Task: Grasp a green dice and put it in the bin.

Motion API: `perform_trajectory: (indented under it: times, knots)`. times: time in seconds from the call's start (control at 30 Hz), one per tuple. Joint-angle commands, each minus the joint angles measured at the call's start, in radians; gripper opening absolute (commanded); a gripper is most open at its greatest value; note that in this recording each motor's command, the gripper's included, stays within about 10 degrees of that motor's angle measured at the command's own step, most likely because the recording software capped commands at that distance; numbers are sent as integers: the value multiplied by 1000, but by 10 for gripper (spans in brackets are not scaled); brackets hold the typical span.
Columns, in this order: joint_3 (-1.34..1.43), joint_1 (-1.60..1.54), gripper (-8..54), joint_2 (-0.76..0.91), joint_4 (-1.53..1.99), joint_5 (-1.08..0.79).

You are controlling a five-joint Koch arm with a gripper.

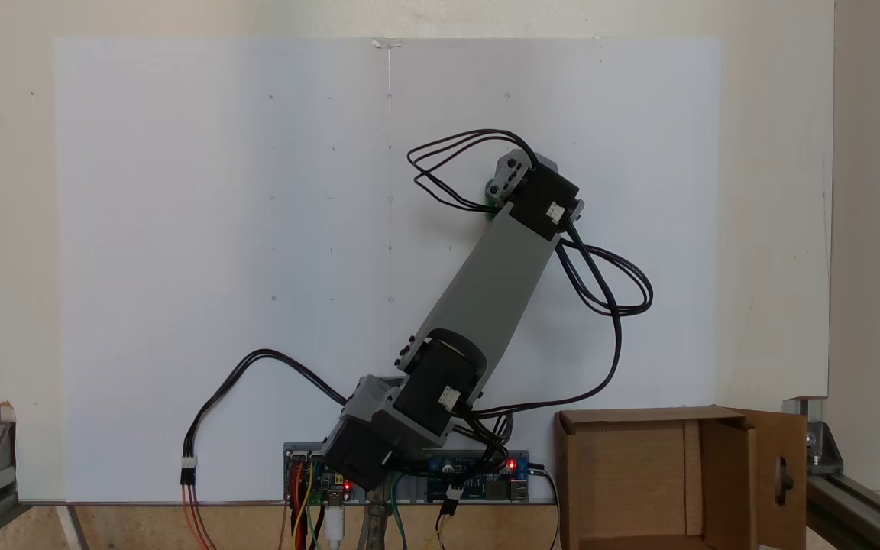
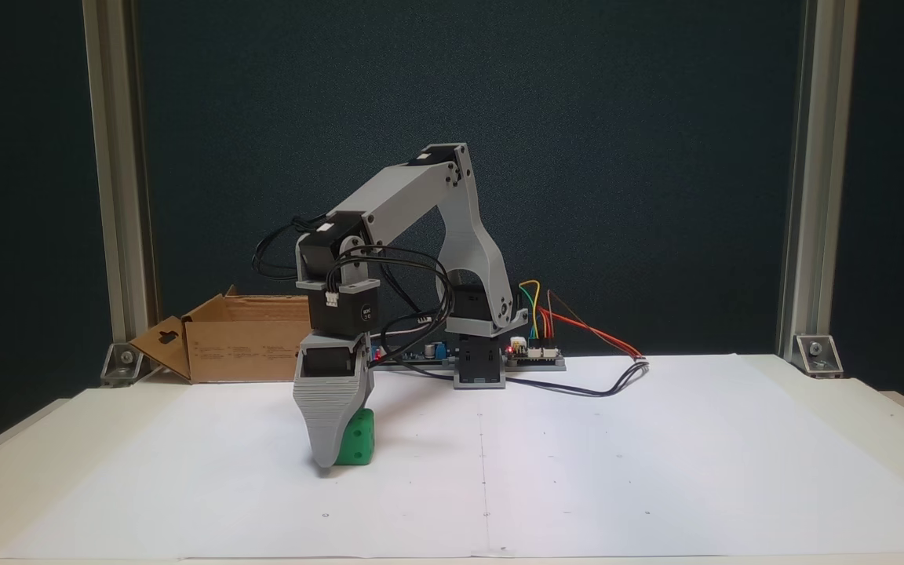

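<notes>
We read no writing; on white paper (image 2: 577,471) before a dark wall, the gripper (image 2: 329,459) hides its jaws beside the dice (image 2: 359,445), so we cannot tell its state.

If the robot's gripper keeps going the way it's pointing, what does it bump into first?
It points straight down, so the gripper would meet the white paper almost at once; its tip looks already at the sheet. The dice sits right beside the tip, apparently touching, though depth is unclear.

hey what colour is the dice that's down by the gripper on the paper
Bright green, with sunken pips; the dice shows best in the fixed view from the table's front.
</notes>
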Motion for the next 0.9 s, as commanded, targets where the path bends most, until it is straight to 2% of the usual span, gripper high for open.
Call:
perform_trajectory:
  times: [0.0,0.17,0.87]
  knots:
    - [-14,0,431,11,-9,-8]
    - [-14,0,413,11,-15,-8]
    - [-2,-11,413,-14,-15,-9]
